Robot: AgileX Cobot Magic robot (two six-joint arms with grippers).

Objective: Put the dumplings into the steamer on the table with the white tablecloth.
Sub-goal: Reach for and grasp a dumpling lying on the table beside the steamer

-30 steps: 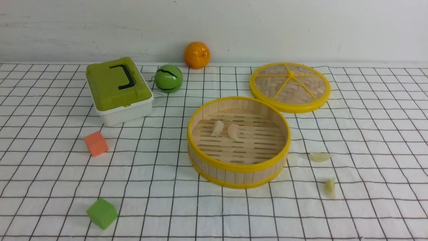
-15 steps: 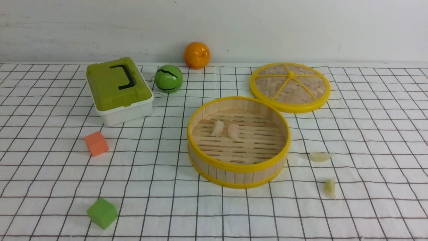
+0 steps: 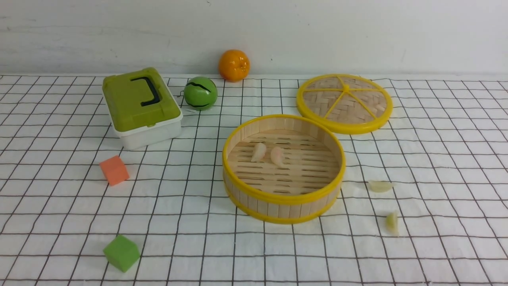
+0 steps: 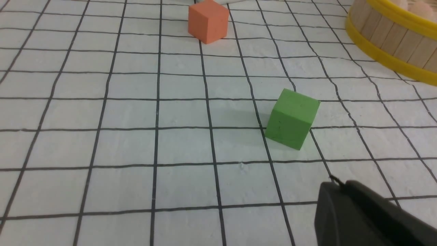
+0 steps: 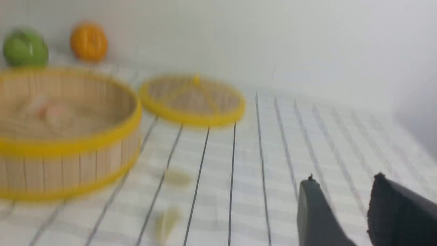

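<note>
1. Nothing moved: 2 pink dumplings point(image 3: 258, 151) sat in steamer point(image 3: 283, 198), 2 yellow-green dumplings point(image 3: 380, 186) lay on surface point(image 3: 178, 222), right of it.
2. Meanwhile left end effector point(image 4: 336, 191) was together, right end effector point(image 5: 343, 184) apart & empty; approx half done.

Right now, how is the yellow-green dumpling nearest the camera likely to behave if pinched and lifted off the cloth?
The nearest dumpling looks tiny and translucent, so it is probably light and maybe slick; a pinch could squirt it sideways. It lies low on the tablecloth, so a grasp may snag fabric. Its crescent shape seems unlikely to roll.
</note>
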